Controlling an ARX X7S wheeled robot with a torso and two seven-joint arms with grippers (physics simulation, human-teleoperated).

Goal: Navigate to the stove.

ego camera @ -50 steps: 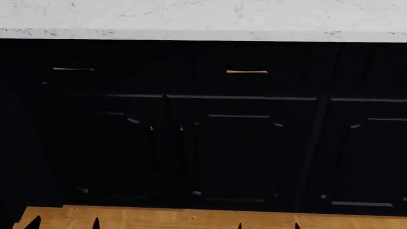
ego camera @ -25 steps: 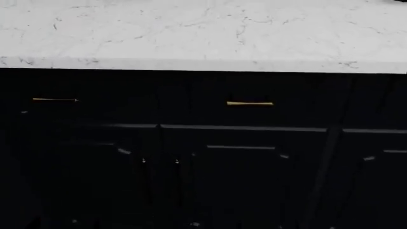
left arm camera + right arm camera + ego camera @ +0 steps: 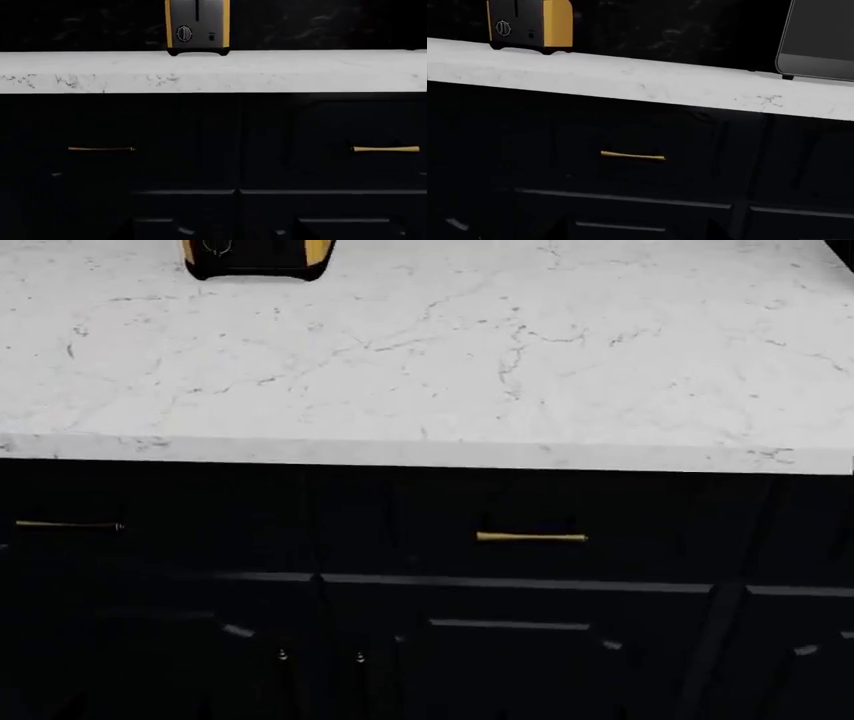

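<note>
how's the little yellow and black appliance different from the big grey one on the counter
In the right wrist view the toaster is small, with yellow sides and a black front carrying a round dial. The grey appliance is much larger, plain grey with a dark rim, shows no dial, and is cut off by the frame. They stand well apart. Both sit on the white marble countertop against the dark wall.

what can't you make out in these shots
- Stove: in no view, so its direction cannot be told.
- Both grippers: dark fingertips barely visible at the bottom edge, state unknown.
- Toaster: cut off by the head view's top edge; its dial shows fully only in the wrist views.
- Grey appliance: cropped by the right wrist view's edge, type unclear.
- Lower cabinet doors: too dark for detail.
</note>
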